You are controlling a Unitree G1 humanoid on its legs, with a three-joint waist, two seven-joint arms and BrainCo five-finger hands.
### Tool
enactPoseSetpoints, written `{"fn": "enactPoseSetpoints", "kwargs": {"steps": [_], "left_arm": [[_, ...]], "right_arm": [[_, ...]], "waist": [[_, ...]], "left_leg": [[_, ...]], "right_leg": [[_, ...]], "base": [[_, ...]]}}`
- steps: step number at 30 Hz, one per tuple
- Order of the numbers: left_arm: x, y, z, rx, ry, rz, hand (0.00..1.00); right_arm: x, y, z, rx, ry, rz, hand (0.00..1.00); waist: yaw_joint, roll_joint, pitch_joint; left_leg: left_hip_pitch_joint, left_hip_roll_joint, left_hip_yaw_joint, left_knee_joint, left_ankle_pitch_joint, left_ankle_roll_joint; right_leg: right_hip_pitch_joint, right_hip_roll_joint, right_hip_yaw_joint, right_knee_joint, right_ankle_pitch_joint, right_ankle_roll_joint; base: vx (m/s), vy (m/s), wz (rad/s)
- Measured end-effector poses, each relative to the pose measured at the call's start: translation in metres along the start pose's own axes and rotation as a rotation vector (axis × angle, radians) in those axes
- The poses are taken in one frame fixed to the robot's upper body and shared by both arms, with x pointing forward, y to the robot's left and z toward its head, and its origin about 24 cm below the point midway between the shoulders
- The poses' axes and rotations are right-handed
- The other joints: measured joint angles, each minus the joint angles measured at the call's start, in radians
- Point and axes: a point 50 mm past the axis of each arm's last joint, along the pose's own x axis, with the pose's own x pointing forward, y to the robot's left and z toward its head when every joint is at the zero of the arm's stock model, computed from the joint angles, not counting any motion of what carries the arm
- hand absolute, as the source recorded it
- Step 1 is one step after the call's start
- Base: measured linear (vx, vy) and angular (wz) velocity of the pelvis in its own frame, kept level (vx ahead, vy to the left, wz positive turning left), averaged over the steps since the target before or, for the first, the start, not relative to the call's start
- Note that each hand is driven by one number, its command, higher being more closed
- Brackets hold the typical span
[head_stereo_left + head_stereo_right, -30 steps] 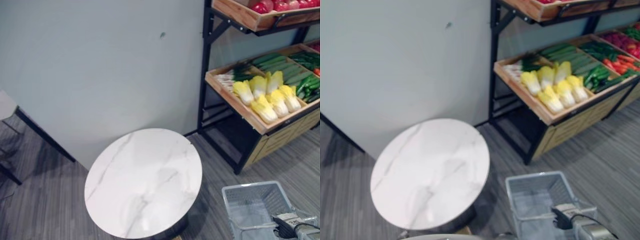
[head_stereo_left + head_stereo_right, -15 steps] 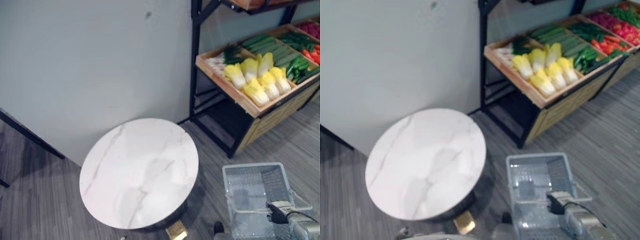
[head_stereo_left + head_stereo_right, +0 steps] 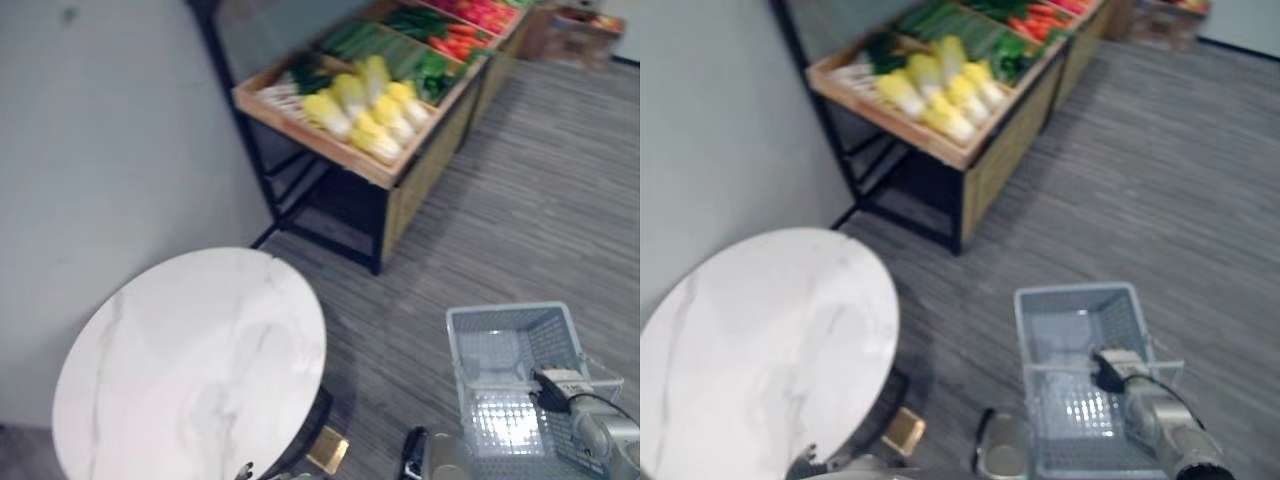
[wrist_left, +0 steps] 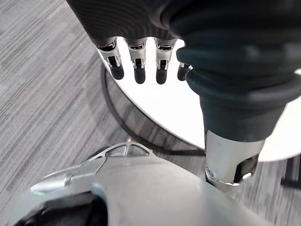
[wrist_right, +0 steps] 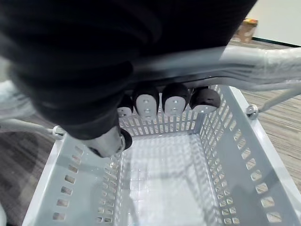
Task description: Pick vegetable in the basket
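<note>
A pale grey plastic basket hangs low at the right, empty inside. My right hand is shut on its handle, fingers curled round the bar; in the eye views the wrist shows over the basket's near side. The vegetables lie in a sloping wooden shelf tray further ahead: yellow-white cabbages, green cucumbers and red peppers. My left hand hangs with straight fingers beside the round table, holding nothing.
A round white marble table stands to my left, close by, against a grey wall. The shelf's black frame reaches the floor. Grey striped carpet stretches between me and the shelf.
The whole picture has shifted: the camera has swung, so the shelf now sits at the upper middle and the table lower left. The basket stays in my right hand.
</note>
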Motion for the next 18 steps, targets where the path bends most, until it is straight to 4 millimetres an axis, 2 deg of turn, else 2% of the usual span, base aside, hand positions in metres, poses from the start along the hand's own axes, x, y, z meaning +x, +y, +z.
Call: {"fn": "enactPoseSetpoints", "kwargs": {"steps": [1,2,3,4,5,7,9,10,11,12,13,14,15,17,18], "left_arm": [[0.001,-0.002,0.005,-0.002,-0.013,-0.006,0.00],[0.001,-0.006,0.008,-0.004,-0.022,-0.016,0.00],[0.003,-0.002,0.010,0.004,-0.031,-0.009,0.00],[0.002,-0.001,0.007,0.003,-0.016,-0.006,0.00],[0.001,-0.001,0.001,0.003,0.003,-0.007,0.00],[0.002,-0.002,0.003,0.002,-0.001,-0.005,0.00],[0.001,-0.005,0.004,-0.002,-0.003,-0.008,0.00],[0.001,-0.006,0.002,-0.004,0.002,-0.010,0.00],[0.000,-0.005,-0.002,-0.015,0.009,-0.002,0.00],[-0.001,-0.004,-0.002,-0.015,0.009,-0.001,0.00],[0.000,-0.004,0.000,-0.016,-0.001,0.002,0.00],[0.000,-0.004,0.003,-0.020,-0.016,0.002,0.00],[0.000,-0.004,0.003,-0.021,-0.020,0.005,0.00],[-0.002,-0.003,0.001,-0.025,-0.025,0.009,0.00],[-0.002,-0.004,0.000,-0.027,-0.025,0.008,0.00]], "right_arm": [[0.004,-0.006,0.005,-0.004,-0.016,-0.018,1.00],[0.003,-0.005,0.004,-0.012,-0.015,-0.014,1.00],[0.001,-0.002,0.004,-0.041,-0.021,0.008,1.00],[0.001,0.000,0.006,-0.052,-0.030,0.021,1.00],[-0.001,0.002,0.011,-0.055,-0.050,0.024,1.00],[0.000,0.000,0.016,-0.055,-0.065,0.012,1.00],[-0.001,0.002,0.016,-0.056,-0.068,0.019,1.00],[-0.002,0.006,0.018,-0.058,-0.076,0.034,1.00],[-0.004,0.011,0.019,-0.063,-0.083,0.052,1.00],[-0.004,0.011,0.019,-0.063,-0.083,0.053,1.00],[-0.005,0.013,0.019,-0.069,-0.084,0.063,1.00],[-0.005,0.012,0.018,-0.075,-0.083,0.062,1.00],[-0.005,0.012,0.018,-0.075,-0.083,0.061,1.00],[-0.005,0.012,0.018,-0.073,-0.084,0.063,1.00],[-0.005,0.012,0.018,-0.073,-0.085,0.063,1.00]], "waist": [[0.007,0.026,-0.001],[0.000,0.037,-0.006],[0.001,0.004,0.001],[0.009,0.020,-0.008],[0.011,0.050,-0.030],[0.004,0.057,-0.037],[0.002,0.050,-0.037],[0.003,0.056,-0.040],[0.004,0.041,-0.031],[0.004,0.041,-0.031],[0.022,0.041,-0.032],[0.037,0.038,-0.031],[0.040,0.036,-0.032],[0.057,0.030,-0.032],[0.062,0.030,-0.032]], "left_leg": [[0.019,0.019,0.055,-0.016,-0.001,0.002],[0.018,0.031,0.083,-0.025,-0.004,-0.003],[0.034,0.023,0.120,0.005,-0.022,-0.046],[0.032,0.040,0.131,0.020,-0.027,-0.048],[0.024,0.071,0.138,0.026,-0.025,-0.047],[0.011,0.093,0.139,0.071,0.002,-0.038],[-0.029,0.151,0.125,0.228,0.012,-0.036],[-0.067,0.216,0.098,0.390,0.034,-0.003],[-0.106,0.272,0.064,0.538,0.082,0.039],[-0.111,0.277,0.059,0.554,0.087,0.045],[-0.172,0.303,-0.013,0.718,0.110,0.087],[-0.230,0.271,-0.087,0.792,0.108,0.084],[-0.265,0.244,-0.132,0.808,0.102,0.074],[-0.354,0.145,-0.272,0.766,0.082,0.042],[-0.366,0.128,-0.291,0.736,0.077,0.035]], "right_leg": [[0.016,0.013,-0.028,-0.063,-0.071,0.031],[-0.001,-0.024,-0.091,0.008,-0.105,0.041],[-0.015,-0.034,-0.071,0.030,-0.089,0.026],[-0.012,-0.001,-0.043,0.000,-0.079,0.032],[0.003,0.056,-0.030,-0.080,-0.052,0.031],[0.009,0.096,0.005,-0.147,-0.024,0.021],[0.034,0.119,0.022,-0.186,-0.018,0.020],[0.073,0.131,0.022,-0.213,-0.014,0.014],[0.119,0.144,0.031,-0.237,-0.009,-0.010],[0.125,0.145,0.033,-0.239,-0.009,-0.013],[0.161,0.143,0.069,-0.250,-0.012,-0.031],[0.175,0.133,0.097,-0.257,-0.011,-0.032],[0.179,0.126,0.107,-0.261,-0.007,-0.036],[0.192,0.103,0.154,-0.267,-0.003,-0.030],[0.193,0.098,0.166,-0.267,0.004,-0.020]], "base": [[-0.04,-0.180,-1.67],[-0.01,-0.136,-1.39],[0.00,-0.052,-1.01],[0.02,-0.081,-1.14],[0.08,-0.084,-0.81],[0.12,-0.104,-0.73],[0.12,-0.069,-0.50],[0.16,-0.054,-0.25],[0.16,-0.041,-0.19],[0.16,0.006,-0.30],[0.16,0.063,-0.52],[0.16,0.079,-0.61],[0.16,0.100,-0.58],[0.18,0.118,-0.58],[0.17,0.110,-0.64]]}}
